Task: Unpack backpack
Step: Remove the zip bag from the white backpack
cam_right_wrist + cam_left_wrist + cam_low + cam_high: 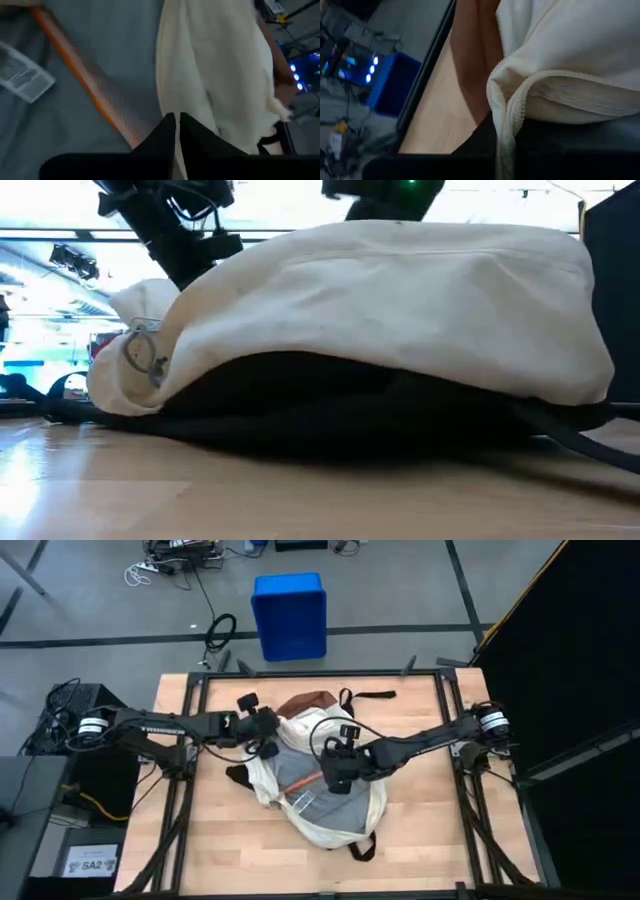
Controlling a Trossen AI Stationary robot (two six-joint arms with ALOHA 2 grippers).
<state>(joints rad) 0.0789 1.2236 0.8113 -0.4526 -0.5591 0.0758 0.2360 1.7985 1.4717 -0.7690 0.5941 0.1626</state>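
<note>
The cream-white backpack (335, 810) lies flat on the wooden table, its brown base (308, 703) toward the far edge and its opening spread wide. Inside it shows its grey lining, with an orange-edged mesh pocket and a white label. My left gripper (266, 733) is at the opening's left rim, shut on cloth. My right gripper (176, 122) is over the opening's middle, fingers shut, between the pocket's orange edge (304, 783) and a cream flap (200, 90). In the low view the backpack (400, 300) fills the frame and partly hides both grippers. My left gripper holds the backpack's opening rim by its zipper-edged cloth (512, 112), coming level from the table's left. The fingers themselves are dark and hidden low in the wrist view. The rim is bunched and raised there while the rest of the backpack lies on the table. My right gripper points down, its shut fingertips (169, 125) against the cream flap's edge beside the pocket. Whether they pinch cloth or pocket, I cannot tell.
A blue crate (290, 615) stands on the floor beyond the table's far edge. Dark straps (365, 696) trail from the backpack at the far side and a strap loop (362, 848) at the near side. Bare wood lies left, right and near.
</note>
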